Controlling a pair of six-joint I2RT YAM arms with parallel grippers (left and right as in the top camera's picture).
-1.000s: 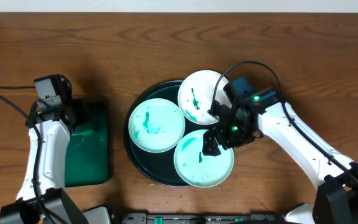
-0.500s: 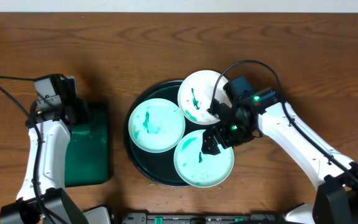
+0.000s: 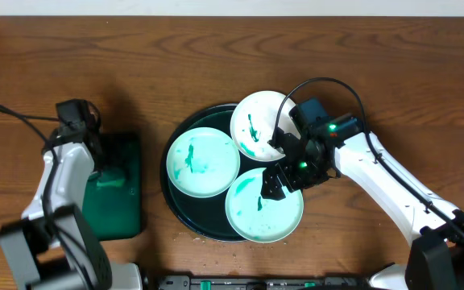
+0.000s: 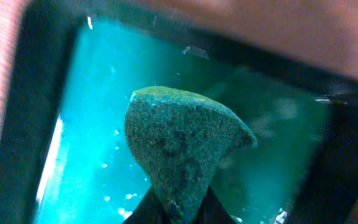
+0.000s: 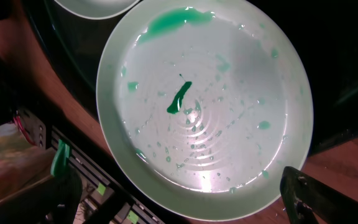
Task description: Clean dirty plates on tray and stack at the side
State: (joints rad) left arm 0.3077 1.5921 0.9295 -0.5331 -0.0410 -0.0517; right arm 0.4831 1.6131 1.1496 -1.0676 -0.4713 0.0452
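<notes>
The left tool (image 4: pixel 179 210) clenches a soft sponge (image 4: pixel 182 140); the right tool (image 3: pixel 279 167) hangs released over a plate (image 5: pixel 229 81). Slick, stiff, probably fragile: grip its rim.

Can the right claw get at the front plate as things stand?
Probably yes: the right claw hangs open just above the front plate, and nothing stands between them to block the way.

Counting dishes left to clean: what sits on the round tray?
Three teal-smeared plates. The right end effector covers parts of two rims; the tray floor beneath them is hidden.
</notes>
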